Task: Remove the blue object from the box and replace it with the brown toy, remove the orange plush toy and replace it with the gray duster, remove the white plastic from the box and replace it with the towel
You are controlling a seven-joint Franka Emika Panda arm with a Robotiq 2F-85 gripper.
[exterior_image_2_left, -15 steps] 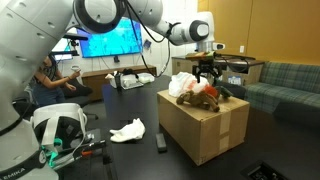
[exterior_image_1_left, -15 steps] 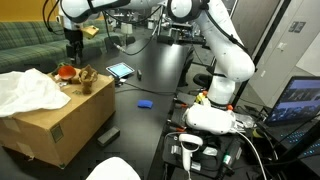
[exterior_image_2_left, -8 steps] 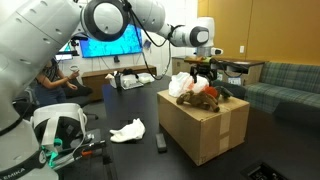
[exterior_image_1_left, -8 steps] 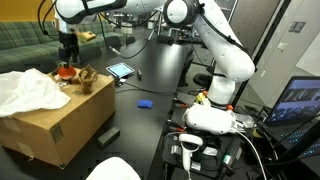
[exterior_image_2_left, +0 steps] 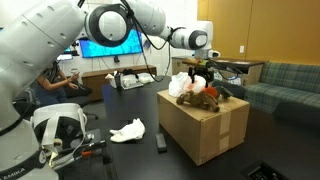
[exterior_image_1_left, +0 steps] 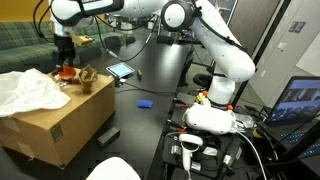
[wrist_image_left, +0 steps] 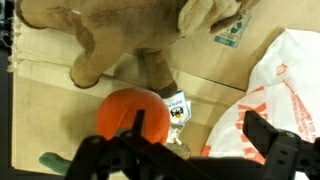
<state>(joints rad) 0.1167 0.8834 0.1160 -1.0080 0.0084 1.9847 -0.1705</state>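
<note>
Dark tabletop (exterior_image_1_left: 165, 85) supports box (exterior_image_1_left: 60, 125) carrying brown toy (wrist_image_left: 130, 30), orange plush toy (wrist_image_left: 130, 110), white plastic (wrist_image_left: 285, 85); fingers (wrist_image_left: 272, 142) spread wide, empty.

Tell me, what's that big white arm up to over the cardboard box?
The robot arm hangs over the box with its fingers open and empty, just above the orange plush toy. The brown toy and the white plastic lie on the box beside it. The blue object is already out, on the dark table.
</note>
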